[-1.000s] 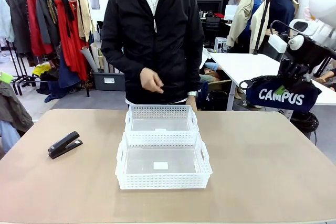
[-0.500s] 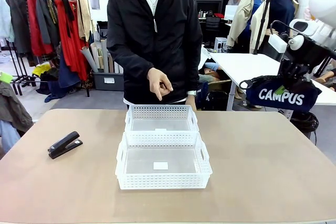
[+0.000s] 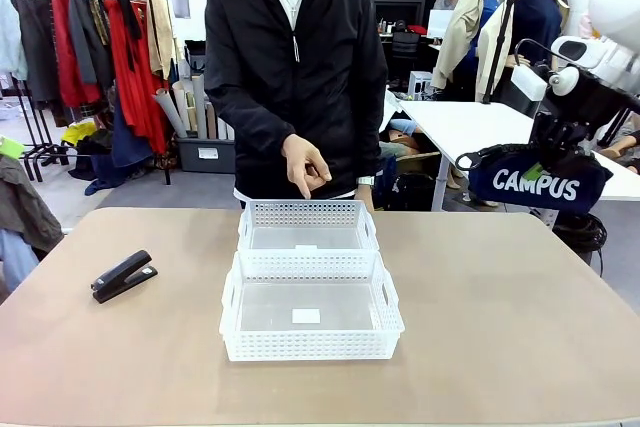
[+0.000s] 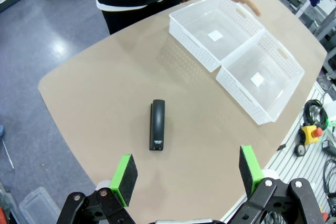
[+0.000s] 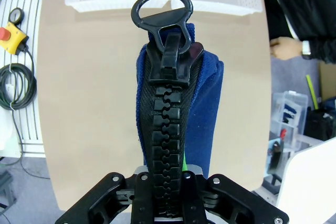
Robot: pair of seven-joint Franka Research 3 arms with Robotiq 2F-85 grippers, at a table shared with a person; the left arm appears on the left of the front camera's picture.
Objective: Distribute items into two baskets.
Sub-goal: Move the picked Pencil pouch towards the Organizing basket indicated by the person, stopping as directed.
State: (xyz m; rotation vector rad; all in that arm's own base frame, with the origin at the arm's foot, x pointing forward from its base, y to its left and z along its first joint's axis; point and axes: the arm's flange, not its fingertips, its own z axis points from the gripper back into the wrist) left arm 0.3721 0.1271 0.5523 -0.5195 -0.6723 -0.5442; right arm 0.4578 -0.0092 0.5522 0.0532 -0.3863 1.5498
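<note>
right gripper (image 3: 556,143): clamped tight on the pouch, gripping it from above by its top edge
pouch (image 3: 538,182): navy, white "CAMPUS" print facing the robot's side, black loop strap sticking out at one end. Hangs in the air by the table's far right corner, touching nothing below.
pouch, right wrist view: chunky black zipper runs straight up from between the fingers, ring pull at the top. Blue fabric bulges to either side, tabletop underneath.
left gripper (image 4: 187,170): jaws wide apart, green pads showing, nothing between them. High above the table's left edge, looking down on the stapler.
stapler (image 3: 123,276): black, lying flat and closed near the table's left edge, well apart from both baskets
near basket (image 3: 310,347): white lattice, at the table's middle towards the robot's edge. Only a small white label shows inside.
far basket (image 3: 305,213): same type, right behind the near one with the walls touching, up against the table's far edge. Also only a label inside.
person's hand (image 3: 305,165): at the far edge, held over the far basket, index finger pointing down at it
table (image 3: 500,347): tan top, rounded corners
</note>
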